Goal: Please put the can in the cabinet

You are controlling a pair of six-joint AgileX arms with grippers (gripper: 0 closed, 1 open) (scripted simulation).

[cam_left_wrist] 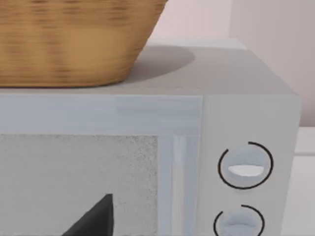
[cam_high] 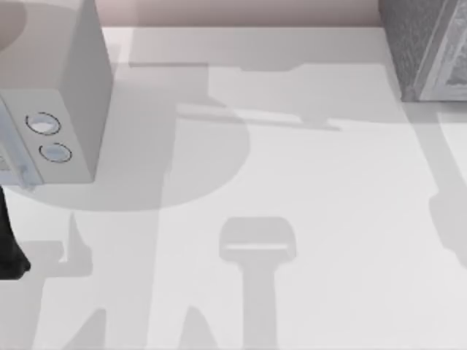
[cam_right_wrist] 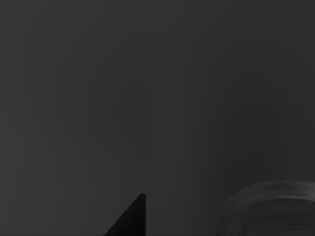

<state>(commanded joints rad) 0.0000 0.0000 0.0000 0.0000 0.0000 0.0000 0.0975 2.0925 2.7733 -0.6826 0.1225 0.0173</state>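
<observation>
Top view: the white table [cam_high: 306, 219] is bare across its middle, marked by arm shadows. At the left edge stands a pale grey box with two round dials [cam_high: 62, 95], its dial face turned toward the near side. At the far right corner sits the dark grey speckled cabinet [cam_high: 412, 44], with its lighter front panel [cam_high: 452, 65] facing the near side and cut off by the frame.

Left arm: a dark piece of it [cam_high: 9, 248] shows at the left edge of the table, just near of the dial box. Pose otherwise out of frame. In the left wrist view the camera faces the front of the dial box [cam_left_wrist: 147, 123] close up, with a wicker basket [cam_left_wrist: 74, 39] resting on top of it and the two dials [cam_left_wrist: 245, 166] at one side. One dark fingertip [cam_left_wrist: 96, 219] pokes in at the picture's edge; cannot tell whether the left gripper is released or clenched.

Right arm: the right wrist view is dark.

The can's whereabouts cannot be told from these pictures.
</observation>
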